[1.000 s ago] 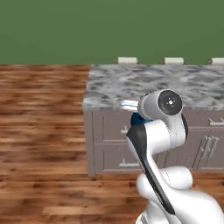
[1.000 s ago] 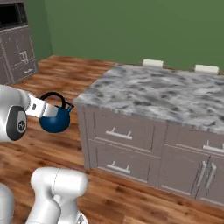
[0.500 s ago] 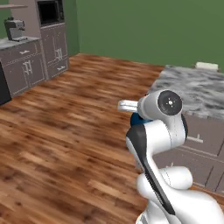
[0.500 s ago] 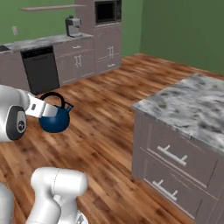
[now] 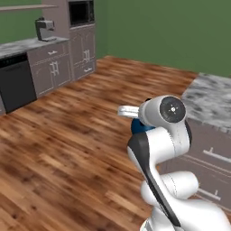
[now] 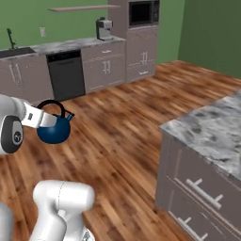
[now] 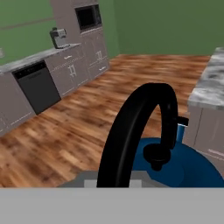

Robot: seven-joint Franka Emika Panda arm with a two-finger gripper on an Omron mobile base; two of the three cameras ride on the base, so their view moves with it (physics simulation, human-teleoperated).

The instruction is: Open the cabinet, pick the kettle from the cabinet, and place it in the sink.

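Observation:
The glossy blue kettle (image 6: 54,131) hangs in the air over the wooden floor, at the left of the right base view. My gripper (image 6: 49,120) is shut on its thin black arched handle (image 7: 140,118). The hand view looks down that handle onto the lid knob (image 7: 157,155) and the blue body (image 7: 192,168). In the left base view a sliver of the kettle (image 5: 140,127) peeks out behind my arm. The black sink (image 6: 16,52) with its faucet (image 6: 9,37) lies in the far counter at the upper left. The cabinet is in view.
A marble-topped island (image 6: 212,127) with drawers stands close on the right. Along the far wall are a black dishwasher (image 6: 66,75), a coffee machine (image 6: 103,29) and a built-in microwave (image 6: 143,13). Open wooden floor (image 6: 122,117) lies between.
The whole picture has swung: the base has turned, so the island has slid to the right and the far counter has come into view. The kettle stays held in the same spot before the arm.

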